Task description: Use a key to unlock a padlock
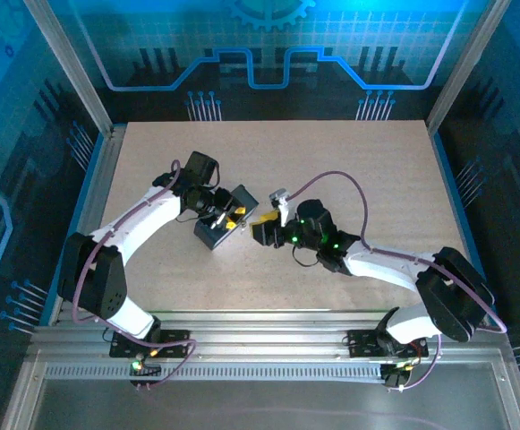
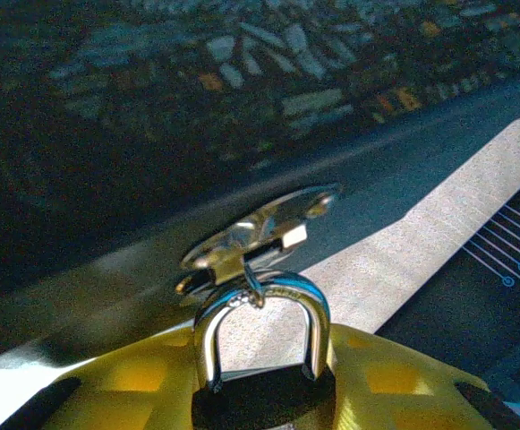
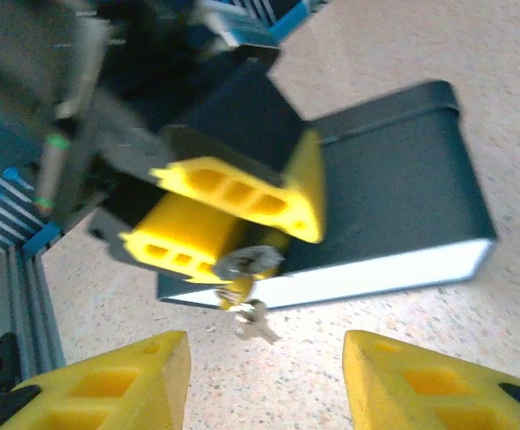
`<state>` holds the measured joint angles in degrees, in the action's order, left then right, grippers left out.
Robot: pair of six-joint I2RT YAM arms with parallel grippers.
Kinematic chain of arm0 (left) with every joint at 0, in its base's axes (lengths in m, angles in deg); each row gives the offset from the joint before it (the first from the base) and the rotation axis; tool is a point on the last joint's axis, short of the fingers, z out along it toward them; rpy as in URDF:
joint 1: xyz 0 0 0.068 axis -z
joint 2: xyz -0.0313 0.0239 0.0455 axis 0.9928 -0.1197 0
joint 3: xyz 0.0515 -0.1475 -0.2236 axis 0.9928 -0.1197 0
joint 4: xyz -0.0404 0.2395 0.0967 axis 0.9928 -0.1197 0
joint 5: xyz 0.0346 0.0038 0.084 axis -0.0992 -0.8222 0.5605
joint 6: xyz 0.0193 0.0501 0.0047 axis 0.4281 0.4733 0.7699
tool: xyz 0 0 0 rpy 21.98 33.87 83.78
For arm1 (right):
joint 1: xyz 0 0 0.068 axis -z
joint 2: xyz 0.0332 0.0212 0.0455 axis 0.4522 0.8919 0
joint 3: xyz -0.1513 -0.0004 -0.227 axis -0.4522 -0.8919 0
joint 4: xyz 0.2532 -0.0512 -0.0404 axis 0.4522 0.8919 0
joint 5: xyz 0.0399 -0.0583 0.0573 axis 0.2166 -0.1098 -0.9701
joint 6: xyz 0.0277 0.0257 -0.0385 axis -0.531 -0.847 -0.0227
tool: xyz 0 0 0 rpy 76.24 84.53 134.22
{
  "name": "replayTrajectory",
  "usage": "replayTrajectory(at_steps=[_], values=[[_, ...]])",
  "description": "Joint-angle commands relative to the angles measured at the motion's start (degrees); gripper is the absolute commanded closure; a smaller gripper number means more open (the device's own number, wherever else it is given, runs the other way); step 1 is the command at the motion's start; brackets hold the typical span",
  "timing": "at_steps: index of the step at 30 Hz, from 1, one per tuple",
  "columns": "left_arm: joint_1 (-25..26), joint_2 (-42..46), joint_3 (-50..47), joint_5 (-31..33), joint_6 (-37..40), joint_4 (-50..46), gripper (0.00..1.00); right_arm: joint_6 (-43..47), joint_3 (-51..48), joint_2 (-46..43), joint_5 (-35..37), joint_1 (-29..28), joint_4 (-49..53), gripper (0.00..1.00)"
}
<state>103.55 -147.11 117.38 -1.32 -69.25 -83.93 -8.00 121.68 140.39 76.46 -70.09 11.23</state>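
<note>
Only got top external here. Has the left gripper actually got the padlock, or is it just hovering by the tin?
Observer: It has it. Left gripper is clamped on the padlock body.
Operator: Shackle free?
Observer: No. It's looped through the key ring and looks closed.
Operator: Key?
Observer: Key hangs under the padlock. The right gripper is open just short of it, holding nothing.

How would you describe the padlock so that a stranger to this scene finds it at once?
Find the dark tin box in the middle of the table, where the left gripper meets it. Between the yellow fingers sits the padlock, hooked through the key ring: dark body, shiny silver loop.
</note>
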Motion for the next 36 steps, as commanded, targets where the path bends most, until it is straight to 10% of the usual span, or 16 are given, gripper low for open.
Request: replayTrajectory(at_steps=[1,31,36], values=[[0.13,0.81,-0.53,-1.6,0.09,2.8,1.0,-11.02,0.55,2.35,-1.23,0.61,-3.79,0.51],[0.06,1.97,0.75,-3.21,-0.16,2.43,1.0,-23.4,7.15,16.79,-5.39,-0.13,-17.66,0.49],[0.02,2.17,0.6,-3.57,-0.64,2.92,1.0,-24.82,8.67,18.88,-6.41,-0.21,-17.63,0.67]])
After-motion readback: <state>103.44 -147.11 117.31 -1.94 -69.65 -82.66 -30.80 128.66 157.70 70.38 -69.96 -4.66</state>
